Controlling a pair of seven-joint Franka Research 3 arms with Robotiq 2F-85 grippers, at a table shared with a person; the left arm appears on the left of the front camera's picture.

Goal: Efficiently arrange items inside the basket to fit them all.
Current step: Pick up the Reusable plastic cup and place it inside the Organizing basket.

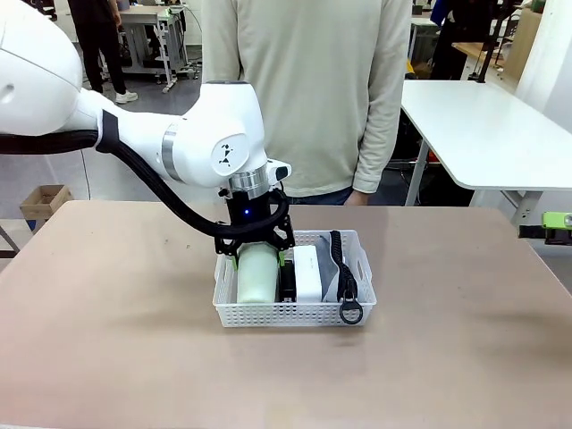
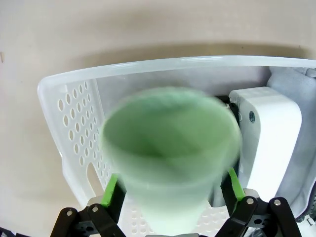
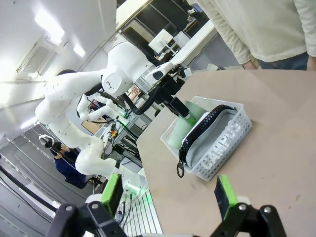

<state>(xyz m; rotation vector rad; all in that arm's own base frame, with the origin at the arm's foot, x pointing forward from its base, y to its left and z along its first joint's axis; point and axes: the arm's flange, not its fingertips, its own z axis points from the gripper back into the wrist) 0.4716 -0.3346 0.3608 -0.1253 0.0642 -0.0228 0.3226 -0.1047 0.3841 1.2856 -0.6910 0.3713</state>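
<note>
The white lattice basket (image 1: 295, 313) sits mid-table. A pale green tumbler (image 1: 256, 273) lies in its left part. To the tumbler's right come a black stapler (image 1: 286, 279), a small white box (image 1: 308, 271) and the grey "CAMPUS" pouch (image 1: 338, 268) along the right wall. My left gripper (image 1: 255, 243) hangs over the basket's back left. In the left wrist view the tumbler (image 2: 170, 153) is blurred between the green pads (image 2: 111, 190), which stand open just clear of it, above the basket (image 2: 163, 66). My right gripper (image 3: 168, 197) is open and empty, well away from the basket (image 3: 224, 153).
A person in a beige sweater (image 1: 304, 89) stands at the table's far edge, right behind the basket. Bare tabletop (image 1: 116, 295) surrounds the basket on every side. A white table (image 1: 483, 134) stands farther back on the right.
</note>
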